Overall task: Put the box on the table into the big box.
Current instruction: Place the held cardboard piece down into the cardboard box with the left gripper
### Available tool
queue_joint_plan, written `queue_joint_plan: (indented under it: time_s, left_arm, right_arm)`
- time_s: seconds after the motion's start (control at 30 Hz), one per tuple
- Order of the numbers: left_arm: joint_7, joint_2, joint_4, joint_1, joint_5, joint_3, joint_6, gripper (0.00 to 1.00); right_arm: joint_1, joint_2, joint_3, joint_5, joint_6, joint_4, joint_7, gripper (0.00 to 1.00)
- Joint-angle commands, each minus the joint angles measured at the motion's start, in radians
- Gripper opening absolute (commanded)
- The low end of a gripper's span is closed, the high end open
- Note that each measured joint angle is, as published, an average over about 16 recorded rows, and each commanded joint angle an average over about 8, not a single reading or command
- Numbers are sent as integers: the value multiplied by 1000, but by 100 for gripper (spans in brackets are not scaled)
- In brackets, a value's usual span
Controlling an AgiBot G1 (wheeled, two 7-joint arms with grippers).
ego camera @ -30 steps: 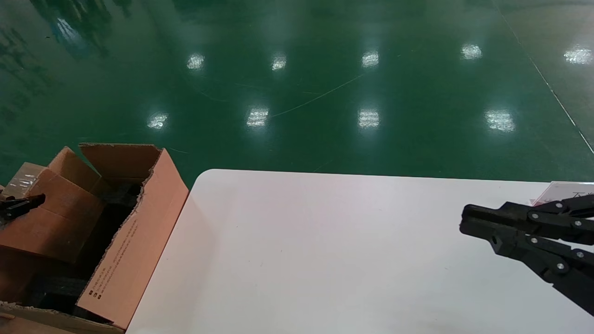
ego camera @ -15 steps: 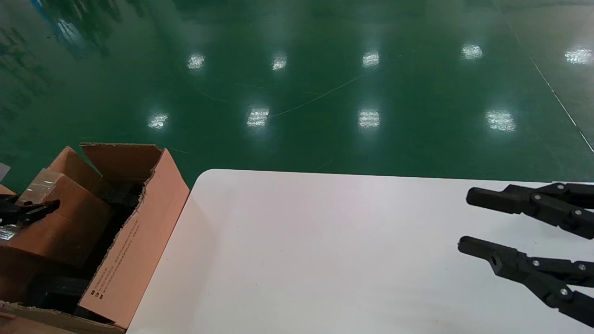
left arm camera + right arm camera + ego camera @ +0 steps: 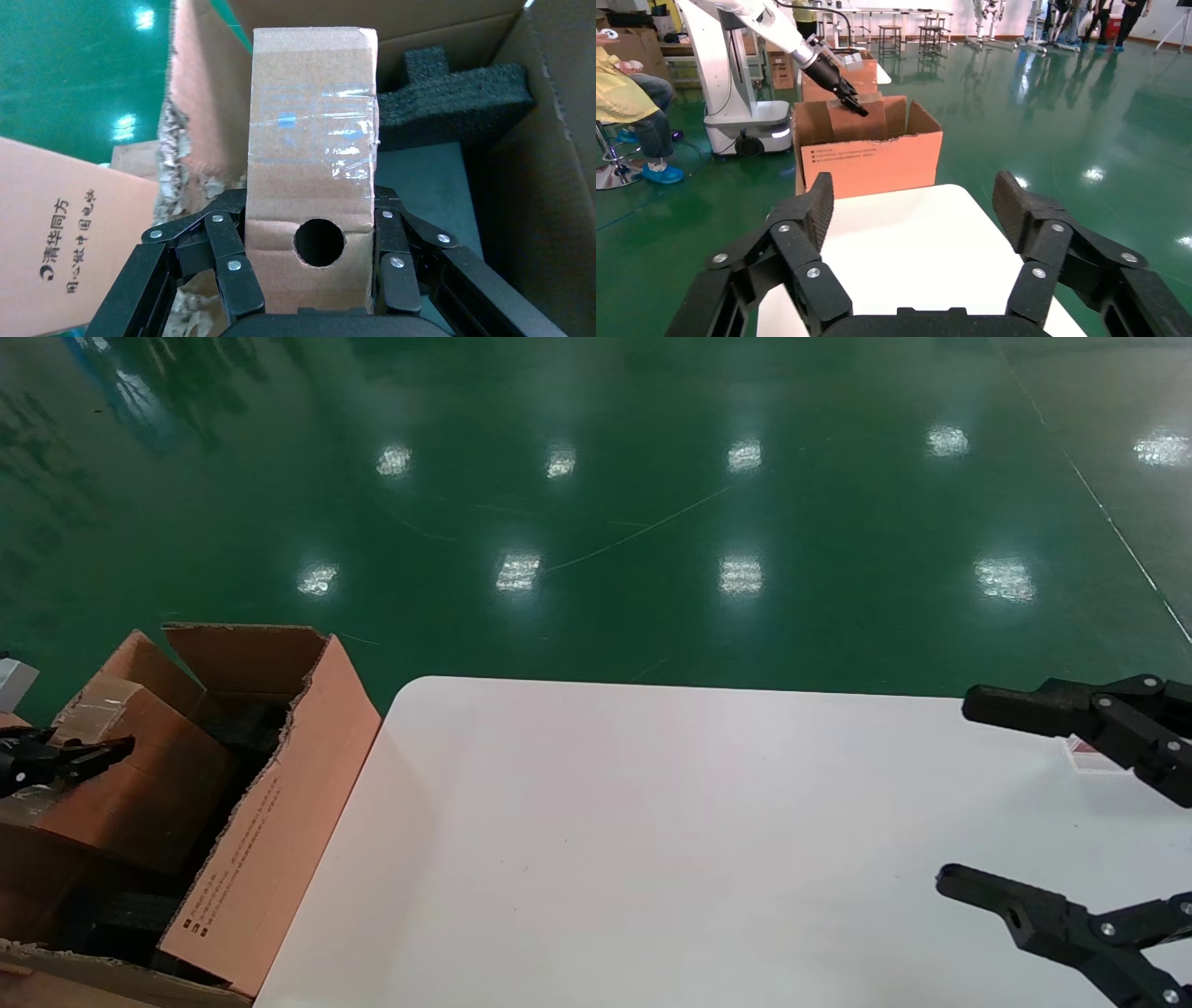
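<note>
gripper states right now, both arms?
Left gripper: shut on the box, holding it over the big box.
Right gripper: open, holding nothing, above the table.

Matt cardboard box [image 3: 313, 168] with glossy tape — ragged corrugated big box [image 3: 265, 822], smooth white table [image 3: 670, 840].

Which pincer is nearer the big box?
Left. The left pincer holds the small box over the big box; the right pincer hangs open over the table's far right.
</note>
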Motion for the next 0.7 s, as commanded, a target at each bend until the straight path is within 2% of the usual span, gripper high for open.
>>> queue_joint_plan:
  time_s: [0.03,0.47,0.7]
  left_arm:
    - [10,2,23,-20,0,5,-9,0]
    - [177,35,226,-166,-15,58,-66,0]
    - [292,66,355,-202,-55,56,-105,0]
  right_arm:
    - [0,0,0,0,0,0,0,100]
    - [0,0,0,0,0,0,0,100]
    - [0,0,0,0,0,0,0,100]
